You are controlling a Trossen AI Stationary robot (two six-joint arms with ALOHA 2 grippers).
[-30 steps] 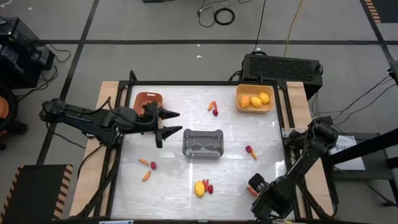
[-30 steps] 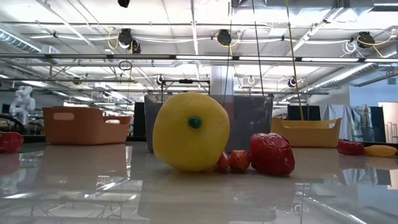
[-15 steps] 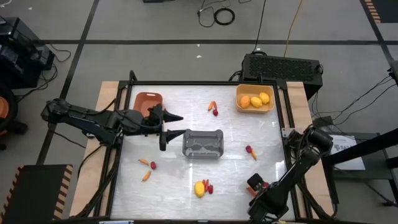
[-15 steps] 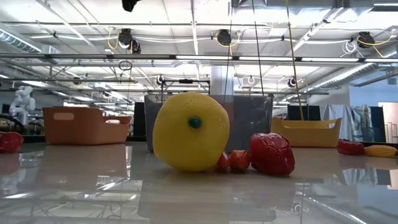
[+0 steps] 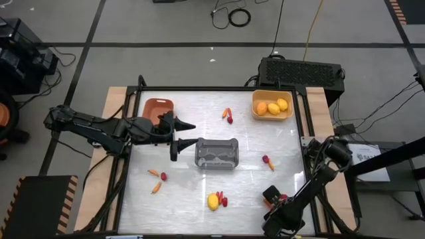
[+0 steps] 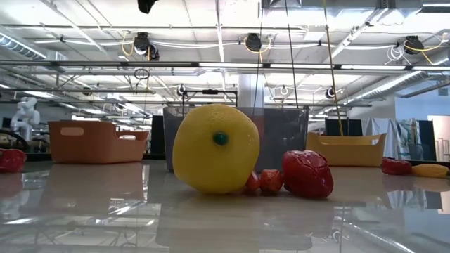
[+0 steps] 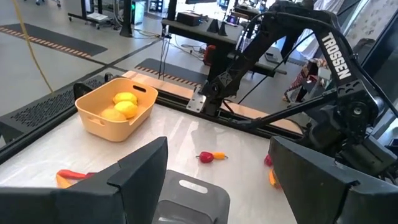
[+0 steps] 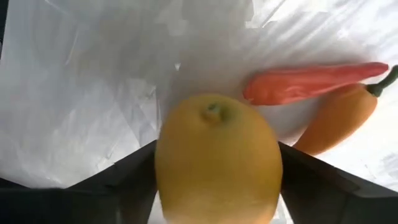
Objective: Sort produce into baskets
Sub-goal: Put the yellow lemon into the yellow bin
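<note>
High view: left gripper [image 5: 188, 133] spread apart, empty, between terracotta basket [image 5: 158, 108] at the worktop's [image 5: 252, 192] far-left corner and grey basket [image 5: 217, 153] mid-worktop. Yellow basket [image 5: 272, 106] sat in the far-right corner holding three fruits.

Right wrist view: right gripper [image 8: 214, 186] open around a yellow fruit [image 8: 216, 162], beside two peppers [image 8: 311, 84].

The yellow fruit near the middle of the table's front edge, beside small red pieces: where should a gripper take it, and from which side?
Probably from above, across the round middle of the yellow fruit, one finger on its far side, one on its near side: the red pieces lie against its right side.
</note>
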